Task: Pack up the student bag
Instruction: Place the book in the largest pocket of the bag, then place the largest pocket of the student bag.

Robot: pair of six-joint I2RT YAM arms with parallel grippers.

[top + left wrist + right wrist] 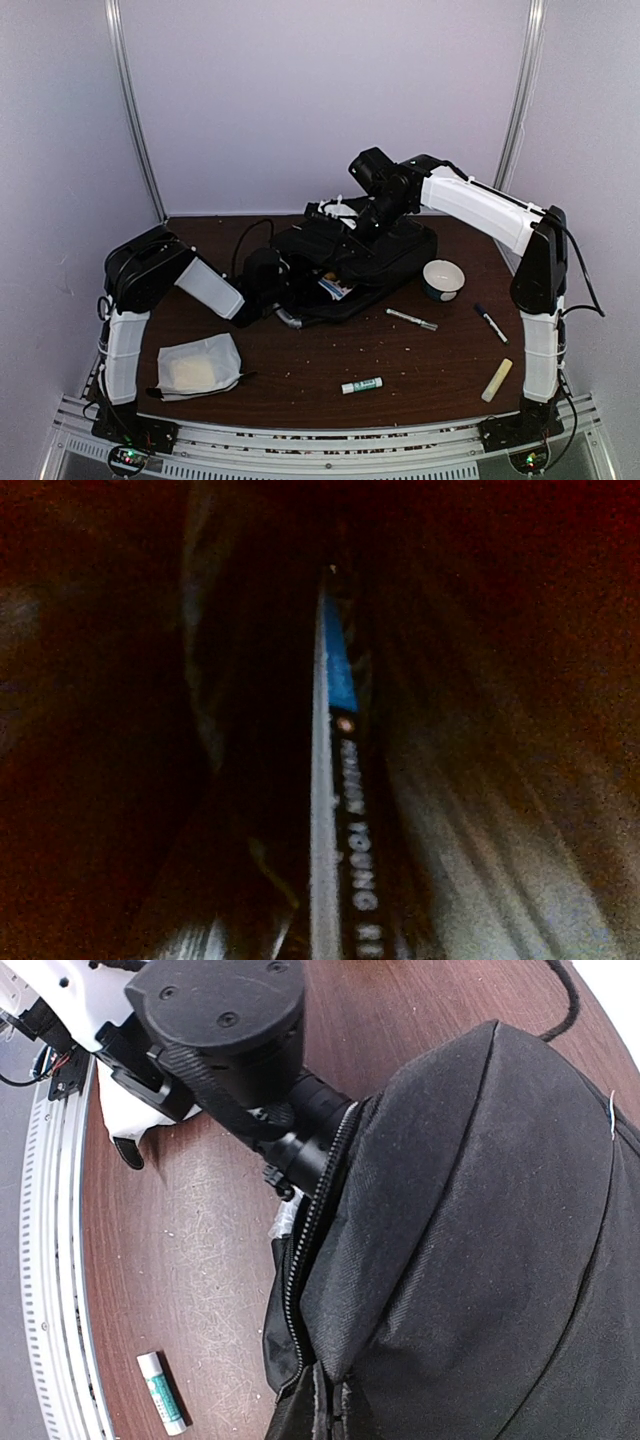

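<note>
The student bag (395,250), a large black backpack, lies in the middle of the table, and it fills the right wrist view (470,1240) with its zipper (305,1260) undone. My right gripper (362,228) is shut on a fold of the bag's top flap (345,1405) and holds the mouth open. My left arm's wrist (262,278) (225,1020) reaches into that opening, so its fingers are hidden. In the dark left wrist view, a thin book (340,810) with a blue and black lettered edge runs down to the bottom middle. I cannot tell whether the left gripper holds it.
A white-grey pouch (198,368) lies front left. A glue stick (361,385) (160,1392) lies in front of the bag, and a silver marker (412,319), a dark pen (490,323), a pale yellow stick (497,380) and a small bowl (442,278) lie right or front right of the bag. A black cable (250,235) trails behind it.
</note>
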